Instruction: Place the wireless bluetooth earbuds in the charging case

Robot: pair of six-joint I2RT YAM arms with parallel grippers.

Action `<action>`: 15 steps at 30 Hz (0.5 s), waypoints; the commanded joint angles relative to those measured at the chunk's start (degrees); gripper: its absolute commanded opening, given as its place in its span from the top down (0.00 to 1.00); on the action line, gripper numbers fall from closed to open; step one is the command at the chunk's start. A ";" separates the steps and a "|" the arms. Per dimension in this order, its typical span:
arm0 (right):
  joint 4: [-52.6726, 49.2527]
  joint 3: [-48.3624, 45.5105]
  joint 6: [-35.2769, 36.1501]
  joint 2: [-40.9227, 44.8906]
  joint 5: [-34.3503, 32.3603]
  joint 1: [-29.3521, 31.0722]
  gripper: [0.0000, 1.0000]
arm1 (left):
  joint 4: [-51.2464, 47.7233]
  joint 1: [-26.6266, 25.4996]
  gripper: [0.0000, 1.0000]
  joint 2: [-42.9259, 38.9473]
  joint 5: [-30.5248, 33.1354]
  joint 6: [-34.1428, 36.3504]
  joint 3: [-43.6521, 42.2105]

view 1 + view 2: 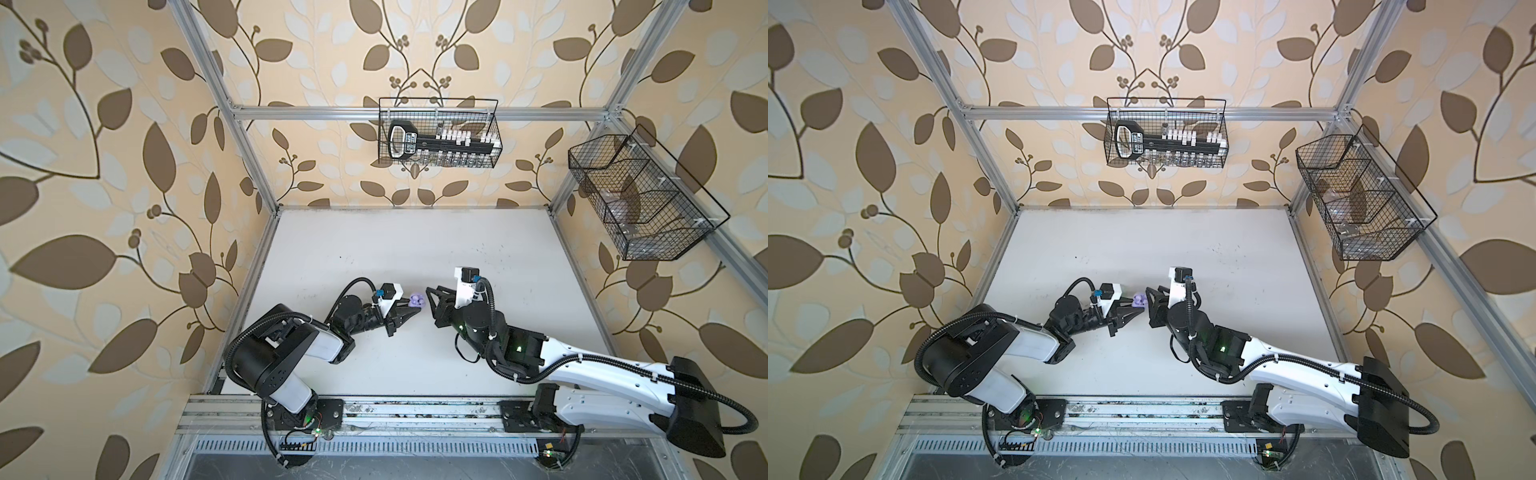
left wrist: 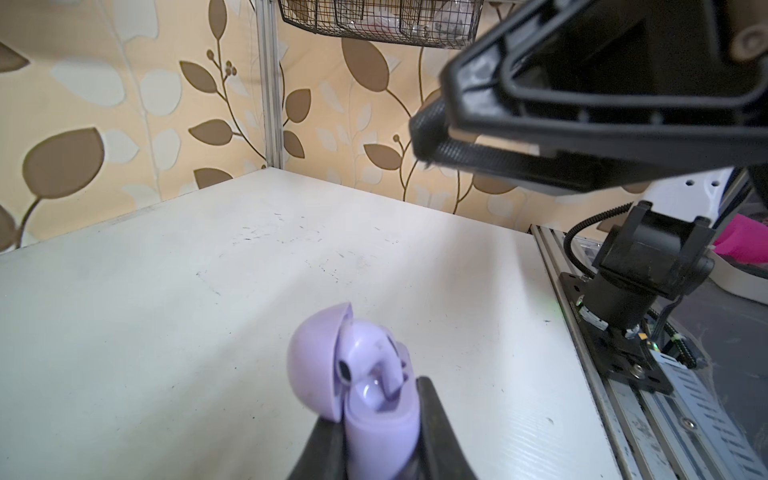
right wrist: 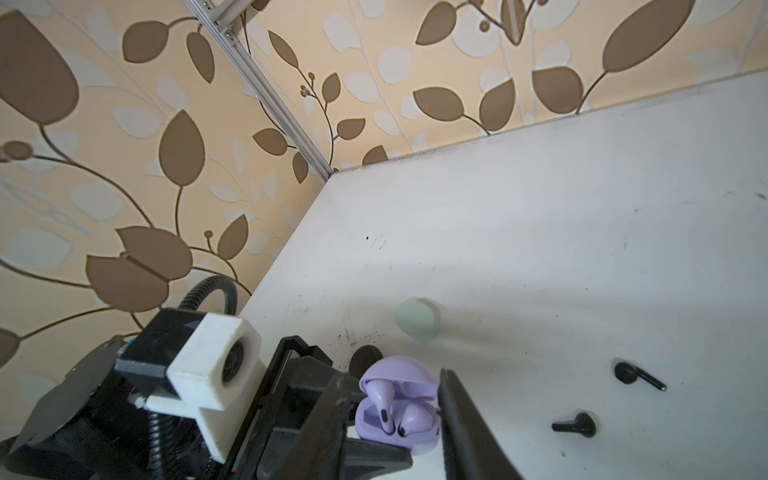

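L gripper [image 2: 378, 415] clamped on open lilac case [image 3: 399, 441]; R gripper [image 1: 431, 296] part-spread, empty, just beside case.

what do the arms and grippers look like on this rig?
The left arm and right arm have black joints and white link shells, with black ribbed cable conduit alongside. The left gripper and right gripper have black triangular open-frame fingers, each behind a white camera mount.

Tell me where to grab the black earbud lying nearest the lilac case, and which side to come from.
Probably from straight above: the black earbud lies flat on the table with bare surface around it. Close the right end effector across its rounded head, jaws either side of the stem's line; the thin stem offers little to hold.
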State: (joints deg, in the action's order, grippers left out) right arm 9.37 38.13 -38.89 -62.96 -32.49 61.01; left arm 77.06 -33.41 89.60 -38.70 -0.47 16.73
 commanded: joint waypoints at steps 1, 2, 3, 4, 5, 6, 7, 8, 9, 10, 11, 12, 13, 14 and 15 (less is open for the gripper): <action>-1.71 1.19 1.66 -2.90 1.73 0.17 0.66 | 4.51 -0.12 1.00 -1.23 -3.55 2.10 -0.22; -1.93 1.73 1.76 -3.74 1.98 0.24 0.67 | 4.49 -0.08 1.00 -1.34 -3.58 2.11 -0.29; -2.00 1.90 1.63 -4.38 1.99 0.28 0.67 | 4.45 -0.08 1.00 -1.41 -3.62 2.22 -0.37; -1.83 1.87 1.51 -4.91 2.10 0.23 0.67 | 4.49 -0.08 1.00 -1.60 -3.73 2.23 -0.52; -1.45 1.77 1.52 -5.39 2.37 0.18 0.66 | 4.43 -0.08 1.00 -1.75 -3.88 2.27 -0.55; -1.22 1.75 1.42 -5.83 2.71 0.18 0.66 | 4.47 -0.08 1.00 -1.80 -4.01 2.23 -0.65; -1.10 1.83 1.42 -6.37 3.10 0.18 0.66 | 4.47 -0.13 1.00 -1.89 -4.18 2.36 -0.66; -1.07 1.99 1.45 -7.00 3.35 0.25 0.66 | 4.55 -0.12 1.00 -1.97 -4.19 2.36 -0.73; -1.08 2.08 1.45 -7.39 3.46 0.25 0.66 | 4.47 -0.08 1.00 -2.06 -4.11 2.55 -0.83; -1.23 2.11 1.23 -7.91 3.43 0.25 0.66 | 4.50 -0.13 1.00 -2.15 -4.02 2.58 -0.93; -1.27 2.10 0.96 -8.21 3.48 0.25 0.67 | 4.49 -0.09 1.00 -2.24 -4.23 2.51 -0.86; -1.29 2.05 0.91 -8.38 3.62 0.25 0.67 | 4.50 -0.10 1.00 -2.32 -4.42 2.43 -0.83; -1.28 2.04 0.93 -8.33 3.87 0.31 0.67 | 4.50 -0.13 1.00 -2.33 -4.90 2.41 -0.89; -1.26 2.12 1.14 -8.49 4.01 0.36 0.66 | 4.50 -0.08 1.00 -2.33 -5.19 2.41 -0.86; -1.34 2.20 1.40 -8.45 3.94 0.33 0.66 | 4.50 -0.12 1.00 -2.32 -5.25 2.47 -0.83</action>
State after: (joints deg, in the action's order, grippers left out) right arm 8.38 38.44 -38.04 -71.07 -29.43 61.08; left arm 77.69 -33.34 89.49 -41.28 0.64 16.08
